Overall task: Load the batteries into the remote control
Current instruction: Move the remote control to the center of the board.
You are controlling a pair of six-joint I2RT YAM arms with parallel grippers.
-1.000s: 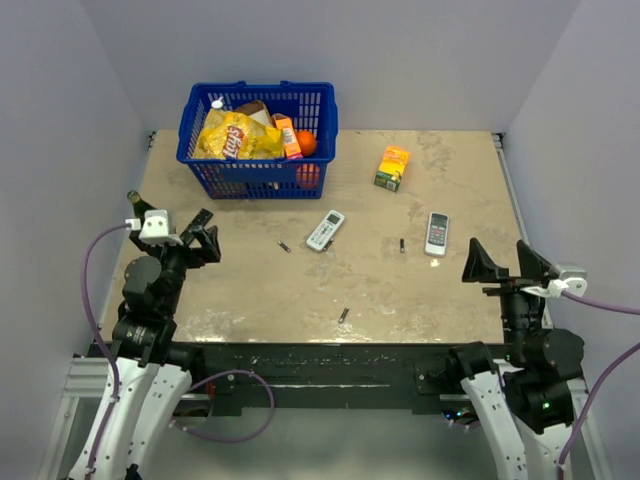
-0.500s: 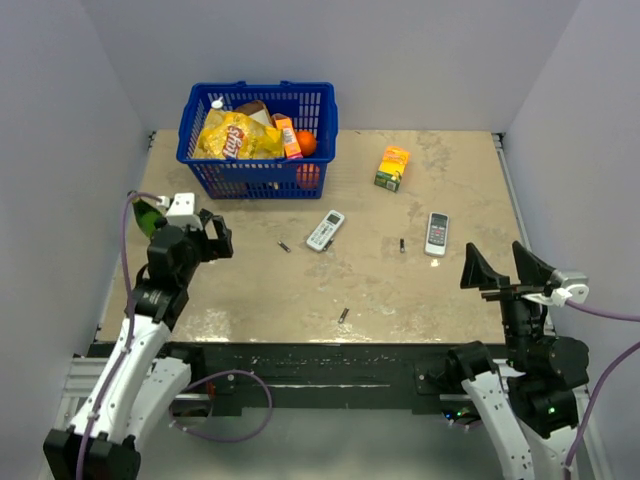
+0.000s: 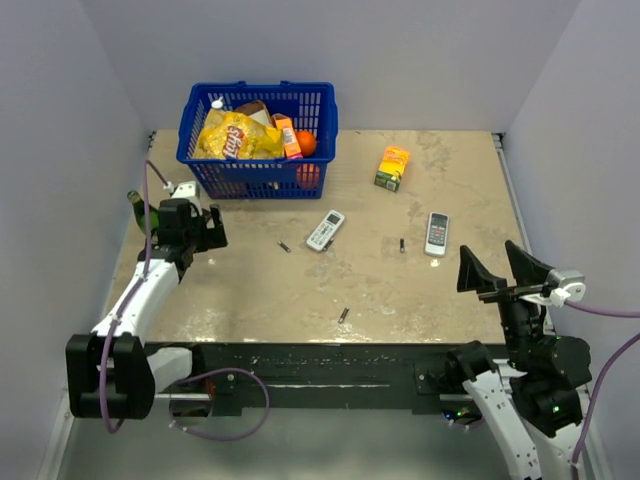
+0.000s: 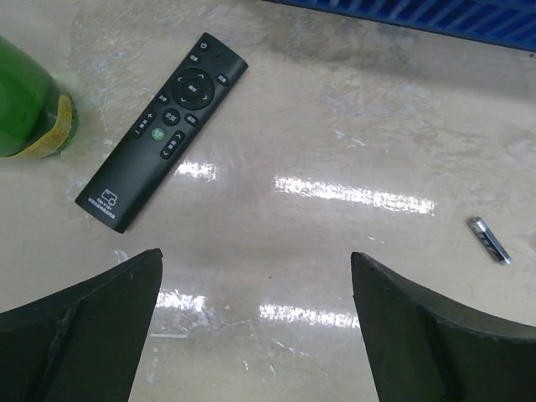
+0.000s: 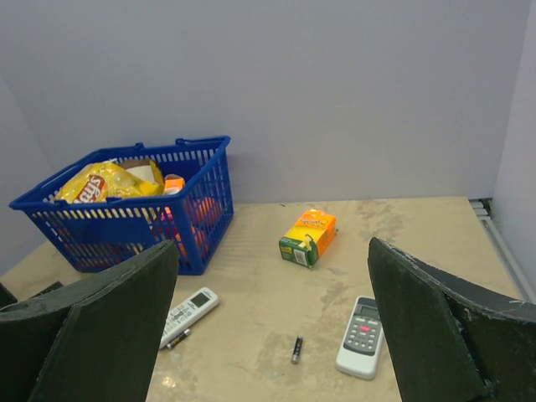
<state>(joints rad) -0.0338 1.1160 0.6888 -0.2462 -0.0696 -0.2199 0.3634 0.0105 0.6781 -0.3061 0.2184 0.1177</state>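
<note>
Wide-open, empty left gripper [image 4: 255, 276] near the remote control [image 4: 163, 130]
The remote lies buttons-up at upper left, just beside a green bottle [image 4: 29, 105] (a careless reach could topple it); one of the batteries [image 4: 488, 240] sits at the right edge. The right gripper [image 5: 274, 251] is also wide and empty.

Remote control [image 4: 163, 130]: black, white key markings, one green key. Bottle [image 4: 21, 100]: green, yellow label band. Basket [image 3: 250, 178]: blue lattice. Table [image 4: 352, 117]: mottled beige. Carton [image 5: 308, 237]: orange and green.
</note>
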